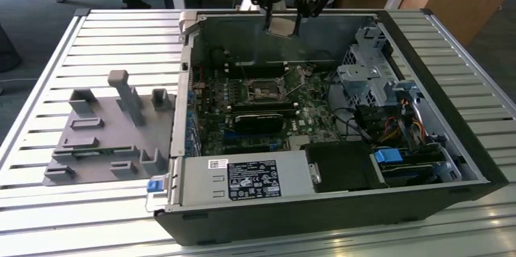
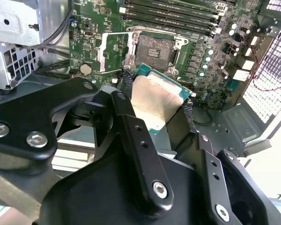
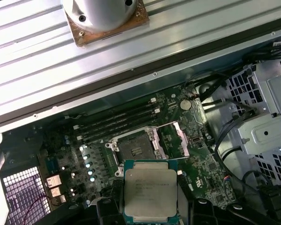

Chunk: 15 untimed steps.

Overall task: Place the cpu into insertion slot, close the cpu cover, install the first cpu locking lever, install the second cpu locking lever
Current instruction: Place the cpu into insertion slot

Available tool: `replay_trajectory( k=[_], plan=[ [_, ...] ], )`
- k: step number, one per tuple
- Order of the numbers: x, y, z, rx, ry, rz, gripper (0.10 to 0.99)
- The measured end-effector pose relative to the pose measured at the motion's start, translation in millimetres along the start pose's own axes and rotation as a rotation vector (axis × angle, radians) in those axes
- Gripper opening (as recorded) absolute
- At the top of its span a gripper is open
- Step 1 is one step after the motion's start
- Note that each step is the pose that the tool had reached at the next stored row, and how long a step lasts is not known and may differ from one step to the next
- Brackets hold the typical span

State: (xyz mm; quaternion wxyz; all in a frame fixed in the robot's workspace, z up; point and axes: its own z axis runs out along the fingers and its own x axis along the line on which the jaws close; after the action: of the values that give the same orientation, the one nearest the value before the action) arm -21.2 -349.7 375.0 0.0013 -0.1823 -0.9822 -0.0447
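The gripper point(image 2: 157, 91) is clenched on the cpu point(image 3: 150, 191), its two black fingers point(image 2: 131, 126) pressing opposite edges of the flat square chip with the pale metal face left bare between them. Chip and gripper hang in the air over an open computer case point(image 1: 241, 221), well apart from the green motherboard point(image 3: 201, 168) below. On that board the insertion slot point(image 3: 133, 150) lies bare, its dark centre uncovered, and the cpu cover point(image 3: 175, 140) is swung open and lies just beside it. Judged from this, the task is at its first step: the chip is lifted but not yet seated, the cover is not yet closed, and neither locking lever can be made out surely enough to call it fastened. The exterior view gives the height of the chip above the board, the slatted metal table point(image 1: 48, 208) under the case and a grey fixture block point(image 1: 105, 130) on the exterior view's left. The first wrist view gives the long black memory slots point(image 3: 117, 119) beside the socket, and the second wrist view gives the chip's green edge between the fingers.
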Motion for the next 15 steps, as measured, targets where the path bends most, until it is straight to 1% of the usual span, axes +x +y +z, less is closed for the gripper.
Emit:
replay_trajectory(
  k=[15],
  plan=[
    [0.0, 0.1, 0.6, -0.001, -0.0085, 0.093, 0.541]
  ],
)
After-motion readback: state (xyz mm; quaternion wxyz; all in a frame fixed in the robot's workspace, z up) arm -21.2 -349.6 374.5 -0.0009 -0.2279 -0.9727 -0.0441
